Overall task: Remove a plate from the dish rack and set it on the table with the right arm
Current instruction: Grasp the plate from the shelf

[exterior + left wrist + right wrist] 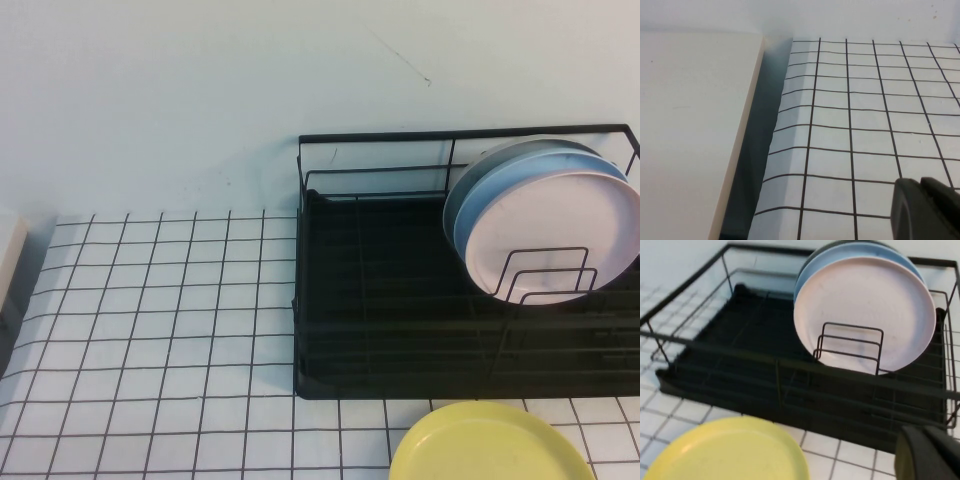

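Observation:
The pale pink plate (555, 235) stands upright at the front of the stack in the right end of the black dish rack (380, 300), behind looped wire dividers. It also shows in the right wrist view (865, 315), inside the rack (740, 355). My right gripper (925, 432) is shut and empty, low over the table in front of the rack's near rail, apart from the plate. My left gripper (920, 182) is shut and empty over the gridded table (865, 100) at the far left. Neither gripper shows in the high view.
A light blue plate (490, 195) stands right behind the pink one, with a darker one behind it. A yellow plate (490, 445) lies flat on the table (150, 330) in front of the rack. A white block (690, 125) lies along the table's left edge.

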You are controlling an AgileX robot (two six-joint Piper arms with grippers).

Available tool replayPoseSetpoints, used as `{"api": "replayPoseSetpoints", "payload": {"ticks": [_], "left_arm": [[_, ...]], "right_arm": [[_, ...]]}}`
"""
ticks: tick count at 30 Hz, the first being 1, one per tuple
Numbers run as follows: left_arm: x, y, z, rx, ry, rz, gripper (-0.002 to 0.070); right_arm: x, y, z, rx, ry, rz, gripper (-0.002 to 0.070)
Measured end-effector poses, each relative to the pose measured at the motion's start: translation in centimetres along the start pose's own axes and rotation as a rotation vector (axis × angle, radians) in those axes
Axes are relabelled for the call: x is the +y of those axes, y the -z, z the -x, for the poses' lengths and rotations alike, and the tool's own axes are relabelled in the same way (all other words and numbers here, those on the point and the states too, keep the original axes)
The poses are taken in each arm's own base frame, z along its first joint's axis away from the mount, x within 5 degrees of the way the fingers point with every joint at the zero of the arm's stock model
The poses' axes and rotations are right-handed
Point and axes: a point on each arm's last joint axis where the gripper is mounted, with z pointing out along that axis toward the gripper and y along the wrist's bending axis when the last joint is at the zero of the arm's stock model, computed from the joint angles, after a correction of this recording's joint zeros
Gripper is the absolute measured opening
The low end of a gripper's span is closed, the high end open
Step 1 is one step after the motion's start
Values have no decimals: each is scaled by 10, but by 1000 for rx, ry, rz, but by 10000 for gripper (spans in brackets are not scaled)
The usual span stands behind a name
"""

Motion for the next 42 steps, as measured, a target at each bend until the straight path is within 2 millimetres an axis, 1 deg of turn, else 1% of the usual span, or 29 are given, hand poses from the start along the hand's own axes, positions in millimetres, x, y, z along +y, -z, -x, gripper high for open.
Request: {"api": "replayPoseSetpoints", "payload": {"ticks": [3,4,5,6,7,10,11,12,13,15,18,21,24,27,32,42], "left_arm": [[0,0,0,0,0,0,-4],[0,0,0,0,0,0,-4],[0,0,0,0,0,0,-4],[0,0,0,0,0,0,-4],[0,0,0,0,0,0,-4],[0,0,0,0,0,0,-4],[0,0,0,0,0,0,-4],[0,0,0,0,0,0,-4],[0,0,0,0,0,0,-4],[0,0,0,0,0,0,-4],[0,0,0,0,0,0,-4],[0,0,0,0,0,0,-4],[0,0,0,0,0,0,-4],[0,0,0,0,0,0,-4],[0,0,0,0,0,0,-4],[0,0,0,0,0,0,-4]], "right_arm": [[-6,-2,50,134,172,46,11],[-8,-4,62,174,219,70,26],[-10,-7,73,202,272,92,45],[-14,-13,89,238,316,128,84],[-16,-18,98,256,358,153,118],[-26,-45,134,255,442,249,274],[-29,-54,143,248,463,271,327],[-34,-68,156,234,494,300,368],[-38,-78,163,228,514,316,395],[-50,-106,174,230,565,353,418],[-64,-144,179,247,630,412,420],[-74,-179,175,248,690,490,418],[-79,-207,167,247,768,555,418],[-80,-229,160,239,846,587,418],[-83,-255,151,231,897,567,418],[-91,-282,132,257,896,565,414]]}}
